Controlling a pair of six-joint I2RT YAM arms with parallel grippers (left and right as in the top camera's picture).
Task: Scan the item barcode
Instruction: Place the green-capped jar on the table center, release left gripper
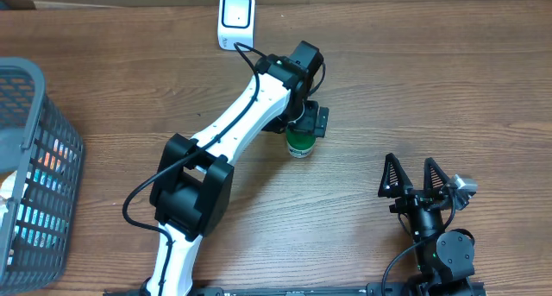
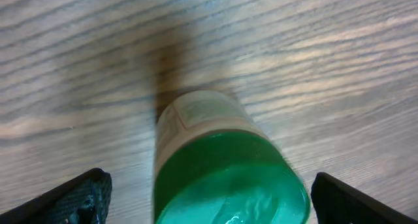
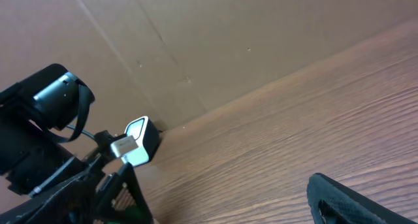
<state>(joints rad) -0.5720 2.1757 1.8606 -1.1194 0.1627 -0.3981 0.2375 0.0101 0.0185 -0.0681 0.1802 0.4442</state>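
Reads as the release step of the scan, judging by the layout: green bottle point(image 1: 300, 143) standing on the worktop point(image 1: 431, 72) a little right of centre, at about five o'clock from the white barcode scanner point(image 1: 235, 20), itself at the twelve o'clock edge against the back wall; left tool point(image 2: 209, 191) poised directly over the bottle, spread wide, gripping nothing, with bare wood showing between each finger point(image 2: 85, 198) and the bottle's sides in the wrist view; pale label visible around the bottle's body, no barcode made out on it; right tool point(image 1: 417, 177) parked at about five o'clock on the worktop, also splayed and empty, well apart from the bottle; grey mesh basket point(image 1: 39, 115) at nine o'clock, coloured packs dimly seen through its wall, too hidden to count. Next move, as a judgement: leaving the bottle standing and moving the open left tool to the basket; side carrying the barcode cannot be told from here. Count: one bottle; one scanner; one basket; two arms; two tools.
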